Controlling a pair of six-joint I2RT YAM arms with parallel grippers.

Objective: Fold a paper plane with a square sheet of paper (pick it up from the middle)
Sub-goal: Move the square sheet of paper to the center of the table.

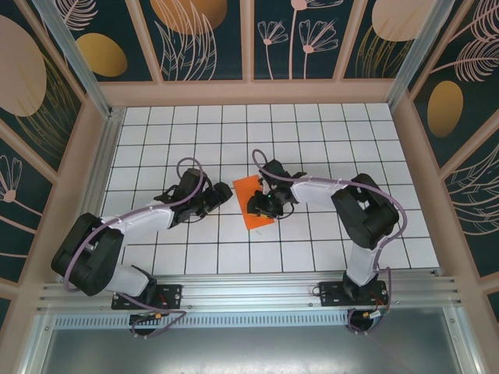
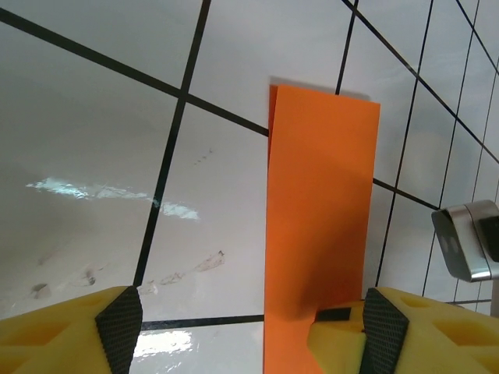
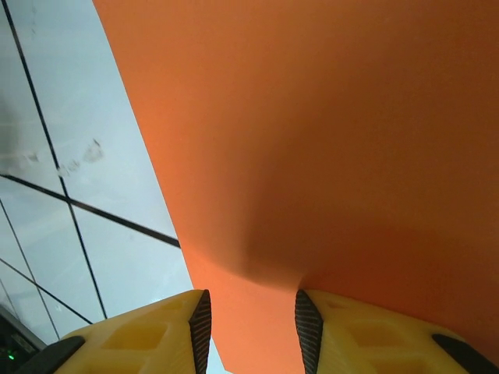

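Top external view first: we see the square sheet of paper [image 1: 245, 199], bright orange, lying on the white table [image 1: 312, 125] with black lines. It is right between the two pincers. The left pincer [image 1: 224, 193] sits just beside the paper's left edge. The right pincer [image 1: 260, 206] is over the paper's right part.

In the left wrist view, the left pincer [image 2: 249, 331] has its two yellow fingers [image 2: 118, 327] far apart, wide open. The paper [image 2: 320, 202] is folded into a long strip. It runs straight ahead of this pincer and lies flat on the table. The near end of the strip is at the right finger, and that fingertip sits over it. The left finger is well apart from the paper, over bare table.

In the right wrist view, the right pincer [image 3: 253, 327] has its fingers [image 3: 200, 323] a little apart. Orange paper [image 3: 335, 132] fills the gap between them and spreads out ahead and to the right. Just ahead of the gap the paper looks bent, with a dark shade on it. This pincer is not squeezing the paper.
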